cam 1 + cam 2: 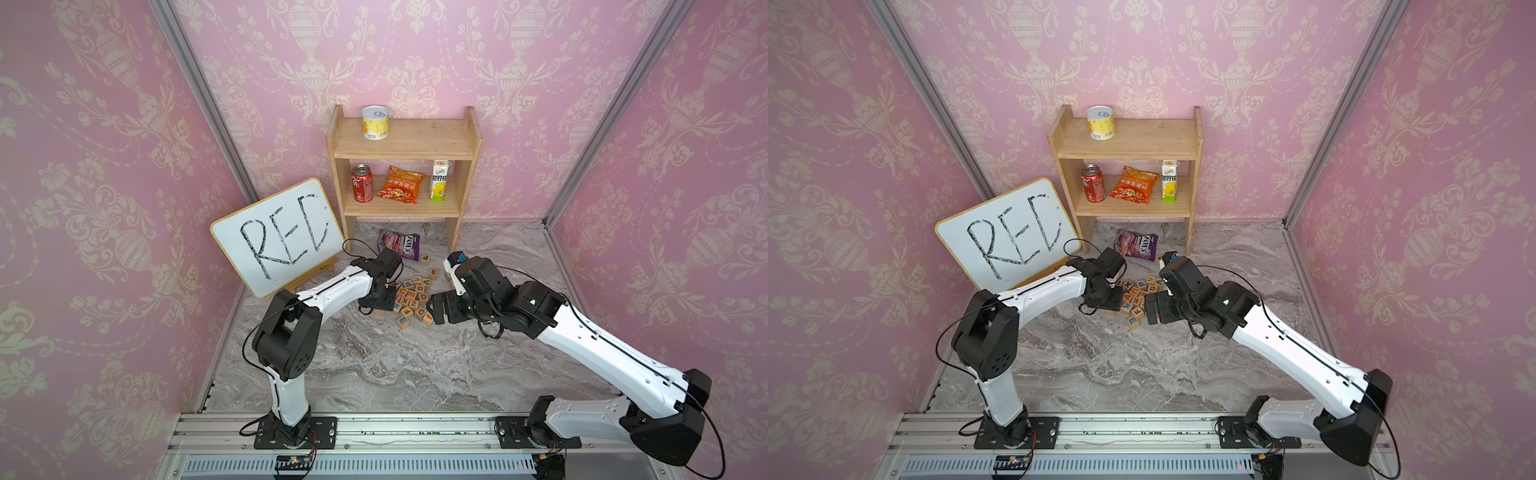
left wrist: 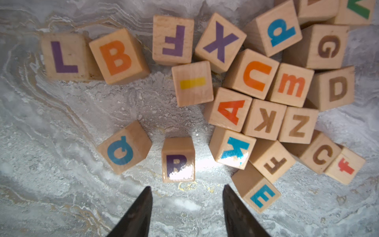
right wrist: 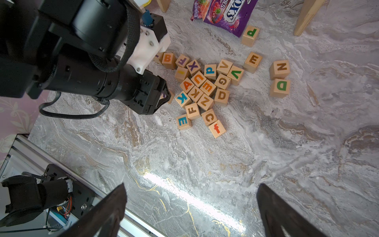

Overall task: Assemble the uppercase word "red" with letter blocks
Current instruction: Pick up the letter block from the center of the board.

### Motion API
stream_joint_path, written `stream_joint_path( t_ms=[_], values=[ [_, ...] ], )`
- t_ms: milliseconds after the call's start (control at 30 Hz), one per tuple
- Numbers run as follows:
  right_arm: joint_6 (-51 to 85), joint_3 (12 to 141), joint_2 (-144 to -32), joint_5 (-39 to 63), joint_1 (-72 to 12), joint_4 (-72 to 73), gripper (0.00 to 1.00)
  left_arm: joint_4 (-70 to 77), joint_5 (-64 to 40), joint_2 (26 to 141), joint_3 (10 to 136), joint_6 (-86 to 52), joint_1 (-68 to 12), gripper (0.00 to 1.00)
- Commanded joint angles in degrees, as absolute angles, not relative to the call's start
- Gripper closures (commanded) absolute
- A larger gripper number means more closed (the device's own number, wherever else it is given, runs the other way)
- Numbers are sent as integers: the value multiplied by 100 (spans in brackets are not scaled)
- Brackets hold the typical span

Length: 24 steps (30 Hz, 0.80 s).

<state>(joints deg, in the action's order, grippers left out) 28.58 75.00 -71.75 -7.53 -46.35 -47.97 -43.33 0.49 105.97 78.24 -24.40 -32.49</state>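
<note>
A whiteboard [image 1: 1007,237] with black handwritten letters leans at left. A wooden shelf [image 1: 1125,145] stands against the back wall. The left arm [image 1: 1038,291] and right arm [image 1: 1287,345] converge above a pile of letter blocks [image 1: 1139,296] on the marble table [image 1: 1142,374]; a purple bag [image 1: 1138,245] lies just behind it.

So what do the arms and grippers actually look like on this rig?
Both alike: left arm and right arm have white shell links with black joint housings and black cables looping outside. Left gripper and right gripper end in dark, tapering fingers. Black base plates bolt to a silver rail.
</note>
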Motion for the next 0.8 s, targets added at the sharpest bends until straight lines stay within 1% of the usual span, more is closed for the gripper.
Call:
stream_joint_path(
  t_ms=[0,333,767],
  values=[
    [2868,7383,-7198,-912,-4668,-4943,0,-4246,18,10725,7887,-2591,-3287,44],
    [2776,7364,-7310,-953,-4668,-4974,0,-4077,90,10966,7847,-2696,-3287,47],
    [2683,7365,-7427,-1034,-4656,-5019,0,-4021,141,11119,7783,-2681,-3278,49]
  ],
)
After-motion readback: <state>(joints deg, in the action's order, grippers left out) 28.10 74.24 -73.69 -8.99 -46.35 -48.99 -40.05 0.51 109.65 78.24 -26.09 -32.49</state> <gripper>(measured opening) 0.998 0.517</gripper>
